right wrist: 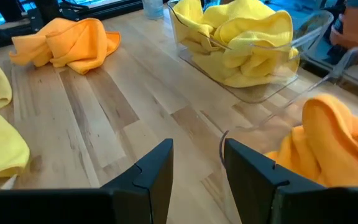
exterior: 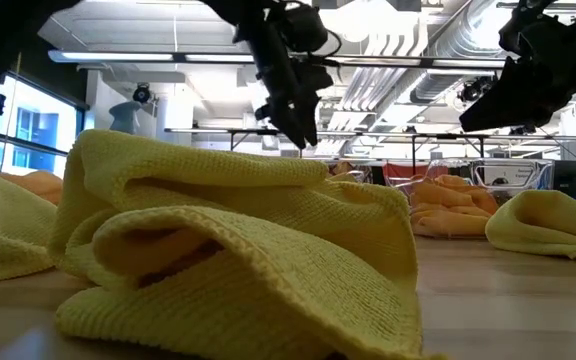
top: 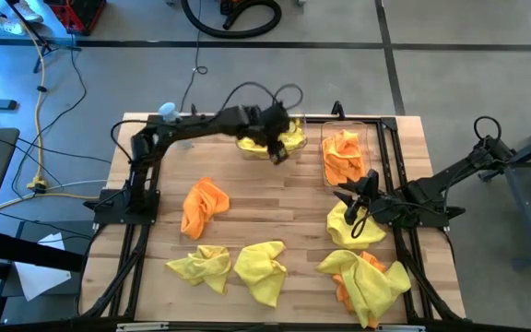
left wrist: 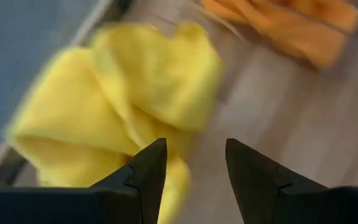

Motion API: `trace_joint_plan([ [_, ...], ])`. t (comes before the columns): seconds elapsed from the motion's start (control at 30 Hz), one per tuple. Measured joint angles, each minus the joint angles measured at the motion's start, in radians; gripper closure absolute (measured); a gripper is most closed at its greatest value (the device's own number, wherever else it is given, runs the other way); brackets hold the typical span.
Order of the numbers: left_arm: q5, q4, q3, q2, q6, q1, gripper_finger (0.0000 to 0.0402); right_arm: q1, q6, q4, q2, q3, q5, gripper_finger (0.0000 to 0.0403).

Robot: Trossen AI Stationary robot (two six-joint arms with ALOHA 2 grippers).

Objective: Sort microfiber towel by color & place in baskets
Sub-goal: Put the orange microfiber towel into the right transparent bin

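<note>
Towels litter the wooden table; left claw and right claw hang released, empty.

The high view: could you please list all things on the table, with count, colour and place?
Baskets: two, clear, far edge; one holds yellow towels, the other orange.
Yellow towels: three loose, near half of the table; one more lies over an orange one at the near right.
Orange towel: one loose, left of centre.
Bottle: one, pale cap, far left corner.
Left claw: open, empty, over the yellow basket.
Right claw: open, empty, beside the orange basket.
</note>
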Motion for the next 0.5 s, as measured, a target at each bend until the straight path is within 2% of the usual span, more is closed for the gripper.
trace_joint_plan([
  [0.27,-0.044,0.194,-0.438,-0.279,-0.153,-0.136,0.0248,0.000,0.102,-0.053,0.000,0.000,-0.028,0.0266],
  [0.4,-0.164,0.176,-0.610,-0.446,-0.281,-0.230,0.0248,0.000,0.111,-0.051,0.000,0.000,-0.028,0.0266],
  [0.5,-0.211,0.127,-0.709,-0.564,-0.404,-0.305,0.0248,0.000,0.112,-0.048,0.000,0.000,-0.028,0.0266],
])
